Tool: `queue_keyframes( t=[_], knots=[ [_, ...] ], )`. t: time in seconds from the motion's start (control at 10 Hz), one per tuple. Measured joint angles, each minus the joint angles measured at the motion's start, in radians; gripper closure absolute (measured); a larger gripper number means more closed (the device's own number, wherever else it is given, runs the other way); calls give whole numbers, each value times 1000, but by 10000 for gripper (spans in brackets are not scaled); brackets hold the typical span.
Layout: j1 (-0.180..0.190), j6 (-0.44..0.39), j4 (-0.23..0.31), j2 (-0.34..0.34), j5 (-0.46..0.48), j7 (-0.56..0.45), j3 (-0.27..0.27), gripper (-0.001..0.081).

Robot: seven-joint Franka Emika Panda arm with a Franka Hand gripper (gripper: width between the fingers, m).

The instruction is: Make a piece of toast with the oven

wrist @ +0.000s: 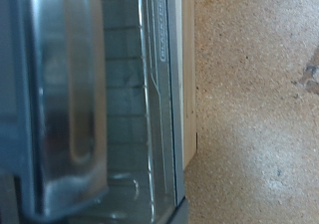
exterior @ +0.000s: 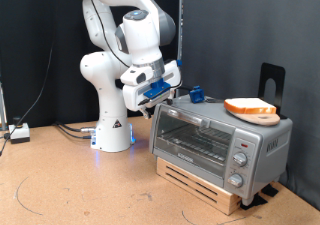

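The silver toaster oven [exterior: 220,143] stands at the exterior view's right, its glass door up and closed. The piece of toast [exterior: 249,106] lies on a round wooden board [exterior: 262,116] on the oven's roof, towards its right end. My gripper [exterior: 148,103] hangs just off the oven's upper left corner, at the height of the door's top edge, and holds nothing that I can see. The wrist view's left part is filled by the oven's glass door [wrist: 130,105] and its shiny handle bar [wrist: 60,95], very close, with the wire rack faint behind the glass. My fingers do not show clearly there.
The oven sits on a wooden slatted base [exterior: 200,183] on the brown tabletop [wrist: 259,105]. A small blue object [exterior: 197,93] rests on the oven's roof near my gripper. A black stand [exterior: 272,80] rises behind the toast. Cables [exterior: 15,133] lie at the exterior view's far left.
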Motion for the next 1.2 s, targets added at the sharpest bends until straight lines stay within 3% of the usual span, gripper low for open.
queue_keyframes(
  t=[0.3,0.6,0.9,1.2],
  knots=[
    [6,53,0,44,25,17,21,-3],
    [-2,55,16,70,18,58,28,-3],
    [-85,79,31,96,-94,134,38,-3],
    [-161,140,49,170,-146,147,32,-3]
  ],
)
